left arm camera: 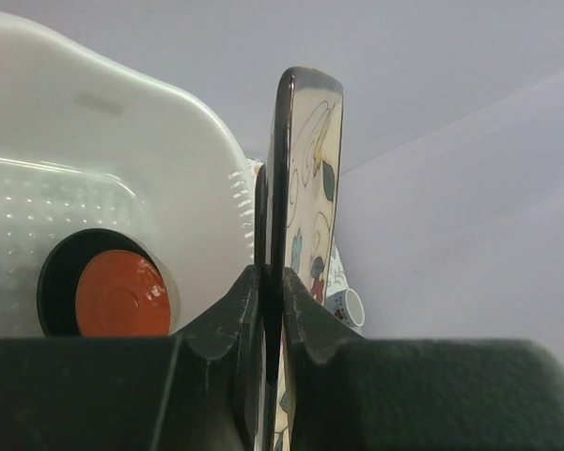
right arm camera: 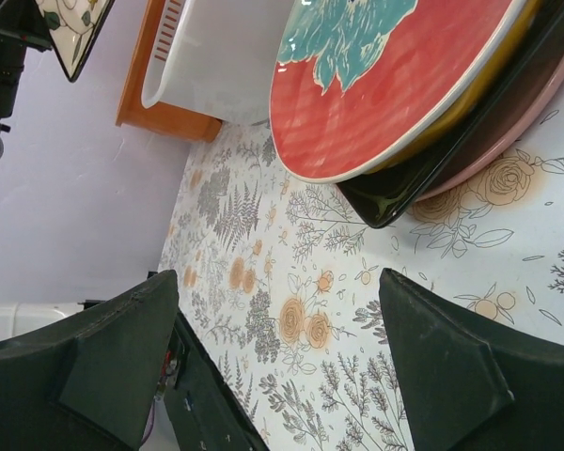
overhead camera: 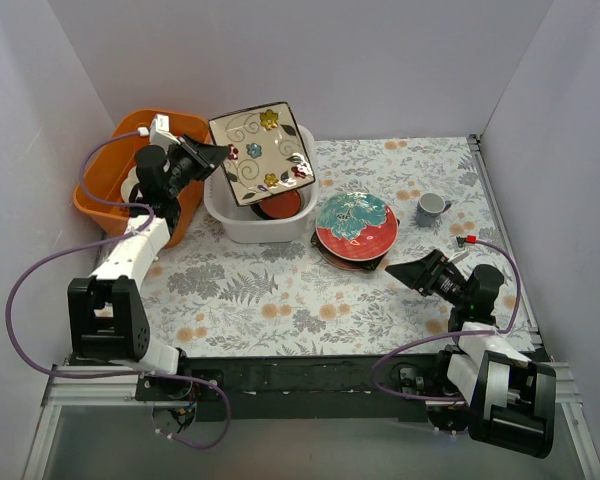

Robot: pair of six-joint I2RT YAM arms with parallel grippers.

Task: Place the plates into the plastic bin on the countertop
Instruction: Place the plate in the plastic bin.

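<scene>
Above the far-left part of the countertop, the overhead camera shows the left gripper clamped on one edge of the cream square plate, which hangs tilted over the plastic bin. A red saucer lies inside the bin. Just right of the bin, toward the counter's middle, the red-and-teal plate tops a short stack. The right gripper sits low near the near-right corner, jaws spread and empty, facing that stack. An orange tub stands by the left edge and a grey cup nearer the far-right corner.

From the left wrist, the square plate is seen edge-on, its rim pinched between the fingers from both faces. It looks like glazed ceramic: stiff, weighty for so small a bite, slick, and likely to chip if dropped, so it wants a slow lowering. This view shows the dark round plate under the saucer.

From the right wrist, the stack reads clearly as nowhere else: a black rectangular plate beneath the red-and-teal one, and a pink plate at the bottom. The top plate's overhanging rim looks the best place to take hold.
</scene>
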